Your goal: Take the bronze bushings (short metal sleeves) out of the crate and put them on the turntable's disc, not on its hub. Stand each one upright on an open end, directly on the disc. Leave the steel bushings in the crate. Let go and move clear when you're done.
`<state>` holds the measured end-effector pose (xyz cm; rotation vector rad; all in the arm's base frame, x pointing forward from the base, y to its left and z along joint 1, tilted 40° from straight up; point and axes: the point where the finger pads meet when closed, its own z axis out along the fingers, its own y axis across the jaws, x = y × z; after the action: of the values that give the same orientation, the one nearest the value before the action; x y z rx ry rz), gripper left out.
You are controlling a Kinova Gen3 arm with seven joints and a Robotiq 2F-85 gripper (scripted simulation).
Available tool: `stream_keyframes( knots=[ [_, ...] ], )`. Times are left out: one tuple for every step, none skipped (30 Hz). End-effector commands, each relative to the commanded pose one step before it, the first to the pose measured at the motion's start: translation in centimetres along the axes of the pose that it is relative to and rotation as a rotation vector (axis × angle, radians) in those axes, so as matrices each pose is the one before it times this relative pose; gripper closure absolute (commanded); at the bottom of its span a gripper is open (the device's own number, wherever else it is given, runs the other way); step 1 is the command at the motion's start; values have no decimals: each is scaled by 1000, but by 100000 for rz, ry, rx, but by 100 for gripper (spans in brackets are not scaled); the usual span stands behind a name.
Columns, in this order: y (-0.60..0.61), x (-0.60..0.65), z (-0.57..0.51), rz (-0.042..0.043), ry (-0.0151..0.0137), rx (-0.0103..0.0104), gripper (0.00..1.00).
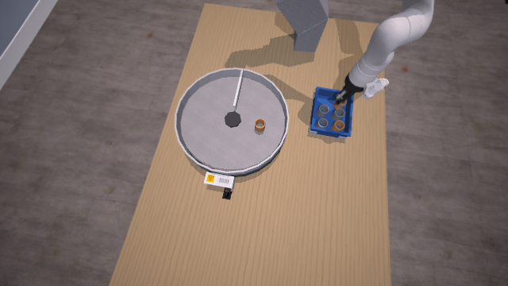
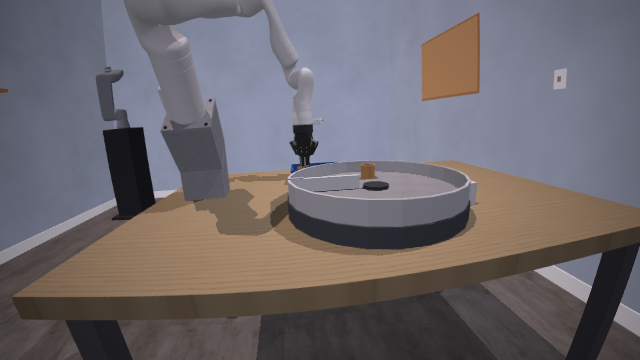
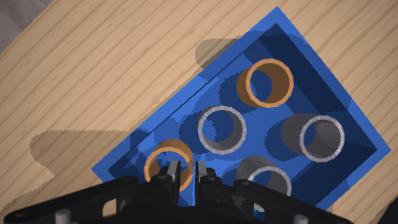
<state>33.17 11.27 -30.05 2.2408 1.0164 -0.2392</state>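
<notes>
The blue crate (image 1: 331, 134) (image 2: 326, 164) (image 3: 334, 78) holds two bronze and three steel bushings, all upright. My gripper (image 1: 338, 101) (image 2: 304, 164) (image 3: 187, 173) points down into it, open by a narrow gap. Its fingertips are over one bronze bushing (image 3: 175, 144), one over the hole and one outside the rim; their depth is hard to tell. The other bronze bushing (image 3: 243, 90) stands in a far corner. The steel bushings (image 3: 292, 133) (image 3: 201, 131) (image 3: 248, 166) stand between and beside them. A third bronze bushing (image 1: 259, 129) (image 2: 368, 171) stands upright on the disc (image 1: 210, 139).
The dark hub (image 1: 232, 119) (image 2: 376, 185) is at the disc's centre. A raised rim (image 2: 380, 207) surrounds the disc. A thin white divider (image 1: 238, 90) (image 2: 330, 182) runs from the rim towards the hub. A white box (image 1: 219, 180) is on the turntable's side. The grey arm mount (image 1: 309, 36) stands at the table's edge.
</notes>
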Motion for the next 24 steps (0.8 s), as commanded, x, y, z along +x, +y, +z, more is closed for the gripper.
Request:
stream_keyframes(
  knots=[
    [-18, 93, -105, -7, 216, 40, 88],
    [0, 0, 0, 0, 0, 0, 88],
    [0, 0, 0, 0, 0, 0, 88],
    [0, 0, 0, 0, 0, 0, 88],
    [0, 0, 0, 0, 0, 0, 88],
    [0, 0, 0, 0, 0, 0, 88],
    [0, 0, 0, 0, 0, 0, 88],
    [0, 0, 0, 0, 0, 0, 88],
    [0, 0, 0, 0, 0, 0, 88],
    [0, 0, 0, 0, 0, 0, 88],
    [0, 0, 0, 0, 0, 0, 88],
    [0, 0, 0, 0, 0, 0, 88],
    [0, 0, 0, 0, 0, 0, 88],
    [0, 0, 0, 0, 0, 0, 88],
    [0, 0, 0, 0, 0, 0, 88],
    [0, 0, 0, 0, 0, 0, 88],
    [0, 0, 0, 0, 0, 0, 88],
    [0, 0, 0, 0, 0, 0, 88],
    [0, 0, 2, 0, 0, 0, 88],
    [0, 0, 11, 0, 0, 0, 88],
    [0, 0, 27, 0, 0, 0, 88],
    [0, 0, 47, 0, 0, 0, 88],
    [0, 0, 70, 0, 0, 0, 88],
    [0, 0, 95, 0, 0, 0, 88]
  ],
)
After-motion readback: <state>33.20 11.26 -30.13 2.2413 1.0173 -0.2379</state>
